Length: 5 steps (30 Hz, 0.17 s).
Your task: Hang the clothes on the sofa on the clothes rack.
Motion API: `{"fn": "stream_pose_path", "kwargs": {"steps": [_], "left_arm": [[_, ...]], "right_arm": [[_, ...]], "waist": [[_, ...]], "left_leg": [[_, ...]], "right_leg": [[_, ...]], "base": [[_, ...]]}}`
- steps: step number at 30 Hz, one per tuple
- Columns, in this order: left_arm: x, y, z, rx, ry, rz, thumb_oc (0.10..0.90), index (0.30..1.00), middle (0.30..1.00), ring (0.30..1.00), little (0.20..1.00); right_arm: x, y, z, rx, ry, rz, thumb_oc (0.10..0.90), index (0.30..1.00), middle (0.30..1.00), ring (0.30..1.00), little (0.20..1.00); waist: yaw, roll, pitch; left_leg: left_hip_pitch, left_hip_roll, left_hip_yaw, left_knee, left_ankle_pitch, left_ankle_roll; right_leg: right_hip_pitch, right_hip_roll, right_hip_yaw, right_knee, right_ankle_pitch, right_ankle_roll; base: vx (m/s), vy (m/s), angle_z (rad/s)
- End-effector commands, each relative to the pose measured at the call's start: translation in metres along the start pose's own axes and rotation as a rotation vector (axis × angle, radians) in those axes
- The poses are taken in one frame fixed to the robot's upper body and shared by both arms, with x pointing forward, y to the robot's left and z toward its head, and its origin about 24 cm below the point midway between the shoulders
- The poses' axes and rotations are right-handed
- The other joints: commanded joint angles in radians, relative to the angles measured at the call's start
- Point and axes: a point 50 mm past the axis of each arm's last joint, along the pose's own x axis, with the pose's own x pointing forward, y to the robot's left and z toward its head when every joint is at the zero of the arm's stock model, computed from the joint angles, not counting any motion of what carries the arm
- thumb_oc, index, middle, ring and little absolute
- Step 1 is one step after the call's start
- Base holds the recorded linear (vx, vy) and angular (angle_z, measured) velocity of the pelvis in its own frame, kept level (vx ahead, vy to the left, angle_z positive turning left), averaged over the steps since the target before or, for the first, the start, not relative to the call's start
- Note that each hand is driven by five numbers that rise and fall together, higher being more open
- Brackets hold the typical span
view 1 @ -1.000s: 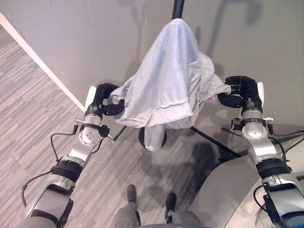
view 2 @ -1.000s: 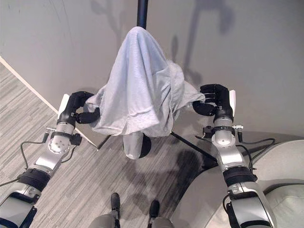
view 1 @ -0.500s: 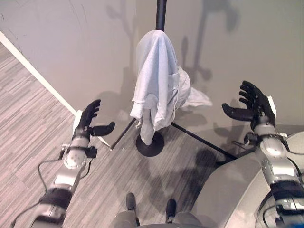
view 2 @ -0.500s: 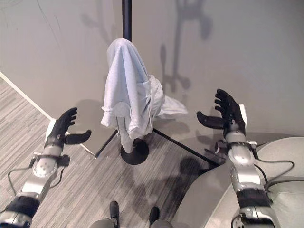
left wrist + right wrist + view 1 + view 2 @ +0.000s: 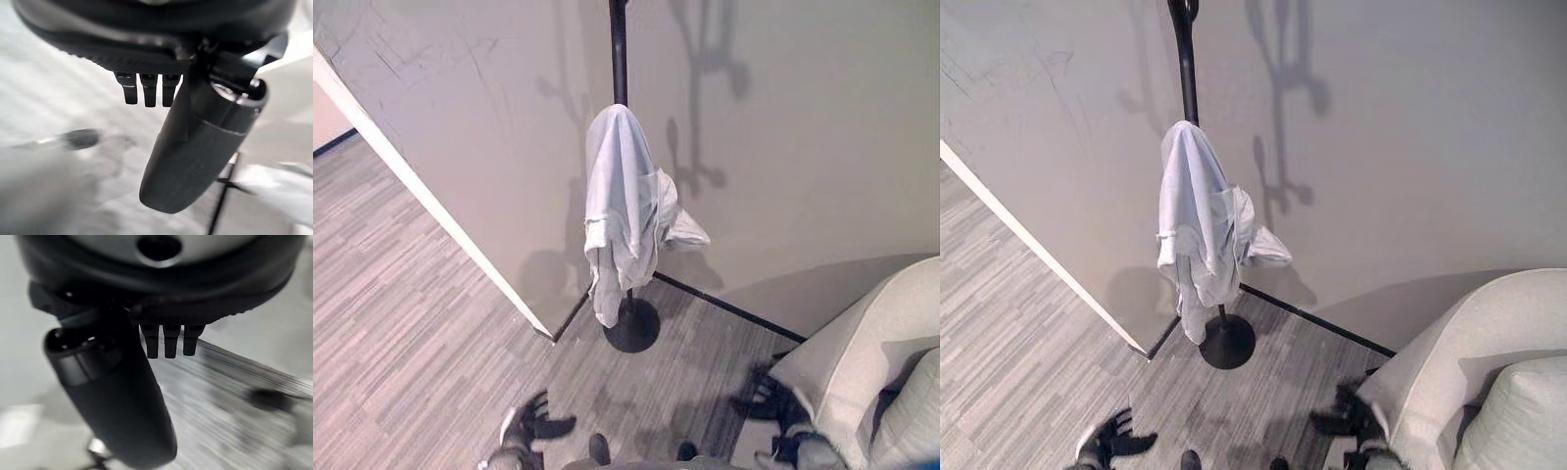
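Observation:
A light grey garment [image 5: 625,208] hangs draped on the black pole of the clothes rack [image 5: 618,49], which stands on a round black base [image 5: 631,326] by the wall. Nothing touches the garment. My left hand [image 5: 530,424] is low in the view, left of the rack and well apart from it, open with fingers spread. My right hand [image 5: 766,401] is low at the right beside the sofa, also open and empty. The left wrist view has the left thumb [image 5: 195,147] and straight fingers; the right wrist view has the right thumb [image 5: 117,401] likewise.
A grey sofa [image 5: 871,362] curves in at the lower right. A pale wall panel with a white edge [image 5: 431,201] runs diagonally on the left. Striped grey floor [image 5: 401,333] lies open left of the rack.
Both hands opened, let go of the garment and dropped to the lower edge of the view. The garment now hangs narrow on the rack by itself. The camera has shifted back.

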Motion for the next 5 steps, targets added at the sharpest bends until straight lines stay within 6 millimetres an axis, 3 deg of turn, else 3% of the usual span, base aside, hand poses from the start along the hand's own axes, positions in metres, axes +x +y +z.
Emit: {"fn": "stream_pose_path", "kwargs": {"steps": [1, 5], "left_arm": [[0.010, 0.017, 0.043, 0.083, -0.142, 0.067, 0.800, 0.900, 0.900, 0.900, 0.900], [0.012, 0.013, 0.033, 0.050, -0.086, 0.068, 0.800, 0.900, 0.900, 0.900, 0.900]], "right_arm": [[0.012, 0.002, 0.036, -0.027, -0.108, -0.035, 0.800, 0.900, 0.900, 0.900, 0.900], [0.012, 0.012, 0.017, 0.041, -0.007, -0.027, 0.800, 0.900, 0.900, 0.900, 0.900]], "waist": [[0.006, -0.083, 0.000], [0.006, -0.085, -0.006]], "left_leg": [[0.088, 0.005, 0.017, 0.004, -0.119, -0.026], [0.100, 0.003, 0.017, 0.004, -0.124, -0.025]], "right_leg": [[0.022, -0.084, -0.028, -0.022, 0.041, 0.062], [0.034, -0.087, -0.031, -0.022, 0.039, 0.062]], "base": [[0.00, 0.000, 0.00], [0.01, 0.012, -0.02]]}}
